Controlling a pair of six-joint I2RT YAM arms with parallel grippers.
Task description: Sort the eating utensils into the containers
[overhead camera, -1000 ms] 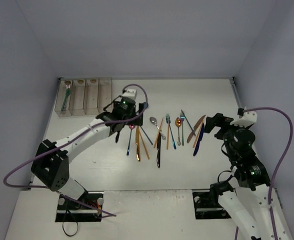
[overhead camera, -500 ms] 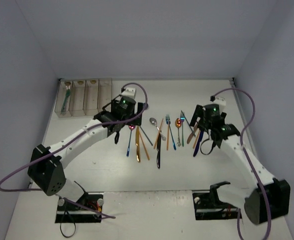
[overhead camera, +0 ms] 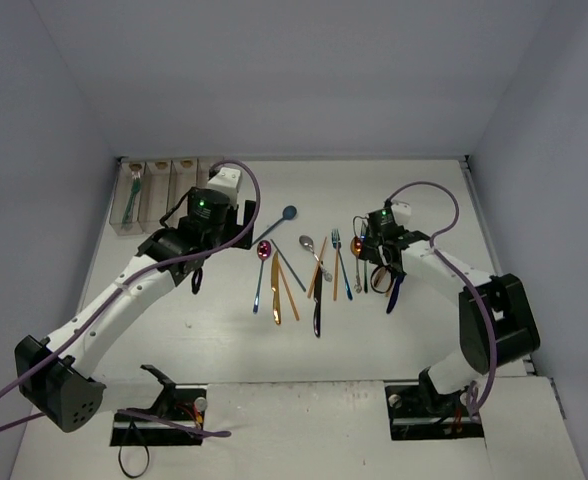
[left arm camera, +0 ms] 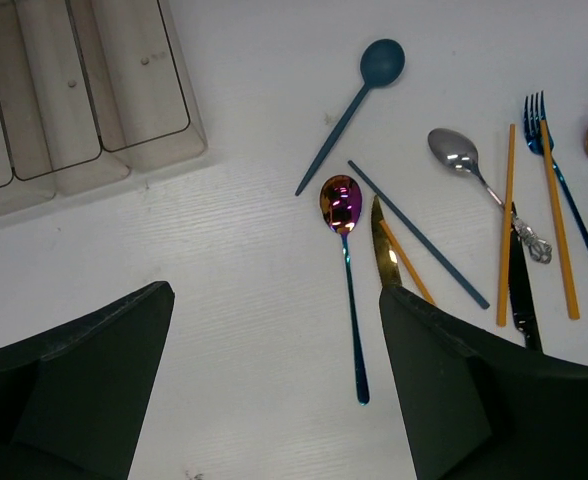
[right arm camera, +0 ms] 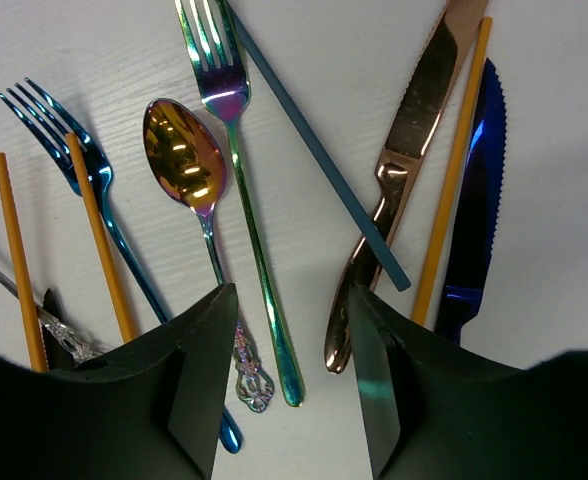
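The eating utensils [overhead camera: 319, 270] lie in a loose row at mid-table. The containers [overhead camera: 159, 185] stand at the back left, a teal utensil [overhead camera: 129, 200] in the leftmost bin. My left gripper [left arm camera: 274, 400] hangs open over bare table. The blue handle of an iridescent pink spoon [left arm camera: 342, 205] ends just inside its right finger [left arm camera: 454, 390]. My right gripper [right arm camera: 289, 380] is low over the row. Its jaws stand part-way apart on either side of an iridescent fork's handle [right arm camera: 264, 290], with a gap on each side. A gold spoon's ornate handle [right arm camera: 244, 370] lies beside that fork.
Near the right gripper lie a copper knife [right arm camera: 404, 170], a blue knife [right arm camera: 474, 200], a teal stick [right arm camera: 314, 150], orange sticks [right arm camera: 454, 150] and a blue fork [right arm camera: 84, 170]. A teal spoon [left arm camera: 354, 100], gold knife [left arm camera: 384, 255] and silver spoon [left arm camera: 459, 155] lie ahead of the left gripper.
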